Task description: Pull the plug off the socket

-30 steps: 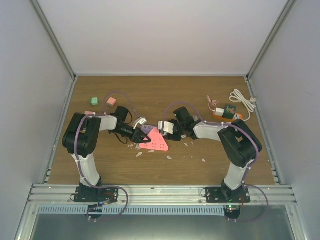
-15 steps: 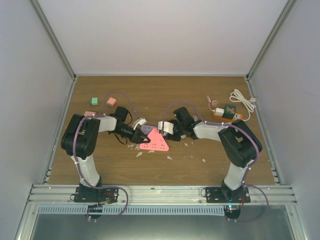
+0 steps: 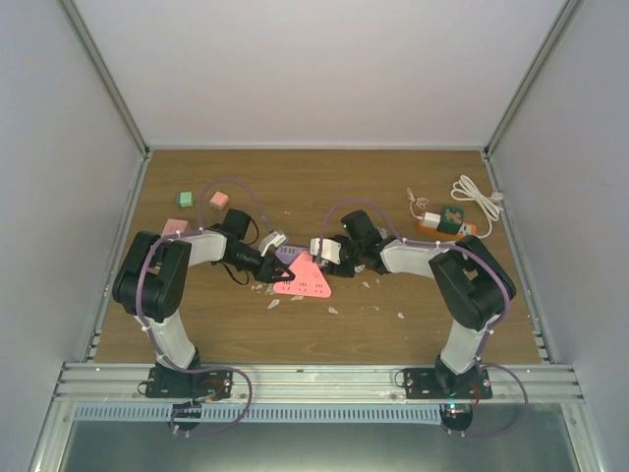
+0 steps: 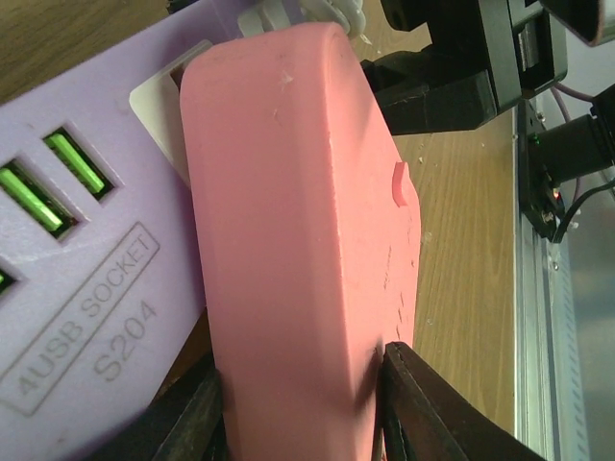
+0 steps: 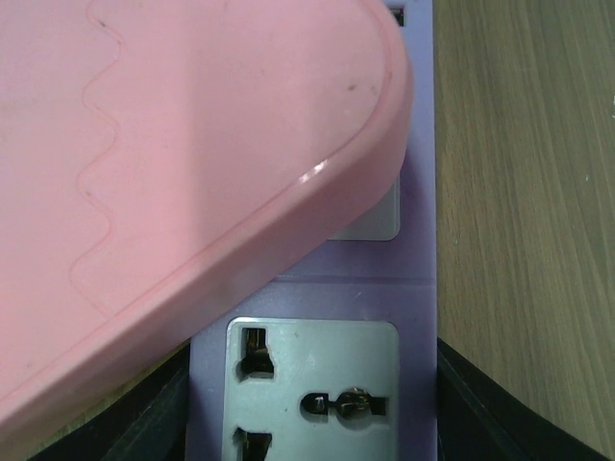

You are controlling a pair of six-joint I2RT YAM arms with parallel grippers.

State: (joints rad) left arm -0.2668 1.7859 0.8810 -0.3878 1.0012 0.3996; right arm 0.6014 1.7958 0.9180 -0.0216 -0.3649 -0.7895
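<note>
Left arm (image 3: 147,285) low, jaws around adaptor (image 4: 298,240)

The left arm (image 3: 157,280) and right arm (image 3: 472,285) are showing black joint housings between pale grey links. Purple cables (image 3: 231,181) are looping along both. Black bases (image 3: 187,382) are sitting at 6 o'clock, and a green light (image 3: 452,402) is glowing under the right one. The fingers (image 4: 432,413) are showing matte black.

A brown wood-grain table (image 3: 197,324) sits boxed in by a plain white back wall (image 3: 314,69), pale grey side panels (image 3: 49,197) and a ribbed aluminium rail (image 3: 314,379) along its near edge.
</note>
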